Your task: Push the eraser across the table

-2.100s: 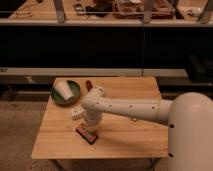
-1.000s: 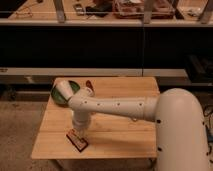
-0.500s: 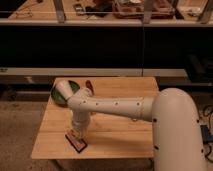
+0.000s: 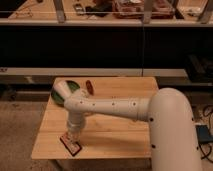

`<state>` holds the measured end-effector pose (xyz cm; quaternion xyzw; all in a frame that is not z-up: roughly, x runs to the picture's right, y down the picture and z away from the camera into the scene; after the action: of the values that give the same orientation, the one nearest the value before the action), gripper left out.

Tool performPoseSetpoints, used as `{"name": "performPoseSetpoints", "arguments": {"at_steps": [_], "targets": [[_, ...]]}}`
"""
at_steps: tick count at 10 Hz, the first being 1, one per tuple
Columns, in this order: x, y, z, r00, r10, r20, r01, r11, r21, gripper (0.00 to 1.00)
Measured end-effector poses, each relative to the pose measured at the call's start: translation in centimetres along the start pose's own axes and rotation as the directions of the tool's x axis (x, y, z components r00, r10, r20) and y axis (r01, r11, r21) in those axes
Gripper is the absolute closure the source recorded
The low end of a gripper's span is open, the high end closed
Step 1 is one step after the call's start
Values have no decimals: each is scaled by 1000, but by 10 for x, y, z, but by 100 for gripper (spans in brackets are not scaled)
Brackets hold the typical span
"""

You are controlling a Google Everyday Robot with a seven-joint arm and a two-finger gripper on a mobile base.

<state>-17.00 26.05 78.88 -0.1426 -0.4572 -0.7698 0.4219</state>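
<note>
The eraser (image 4: 71, 145), a small flat dark block with a red-brown face and pale edge, lies near the front left edge of the light-wood table (image 4: 115, 130). My white arm reaches leftward over the tabletop and bends down. The gripper (image 4: 74, 138) sits at its tip, right at the eraser's far edge and touching it or just above it. The gripper is shut with nothing held in it.
A green bowl (image 4: 70, 90) holding a white object stands at the table's back left corner. A small red oblong object (image 4: 89, 87) lies beside it. Dark shelving runs behind the table, and the floor lies to the left.
The arm has swung left and toward the front edge, and the eraser has slid with it from the table's left middle to the front left. In the last half second both moved a little further.
</note>
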Motion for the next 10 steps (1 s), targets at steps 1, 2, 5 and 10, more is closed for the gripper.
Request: {"name": "performPoseSetpoints", "arguments": {"at_steps": [1,2,5,10], "targets": [[0,-8,2,1000,1,13,-1,1000,3,100],[-2,-11,4,1000,-2,26,2,1000,0,100],[0,-25,10,998,-20,55,20,1000,-1,100],[7,-45,15,995,-62,76,61,998,5,100]]}}
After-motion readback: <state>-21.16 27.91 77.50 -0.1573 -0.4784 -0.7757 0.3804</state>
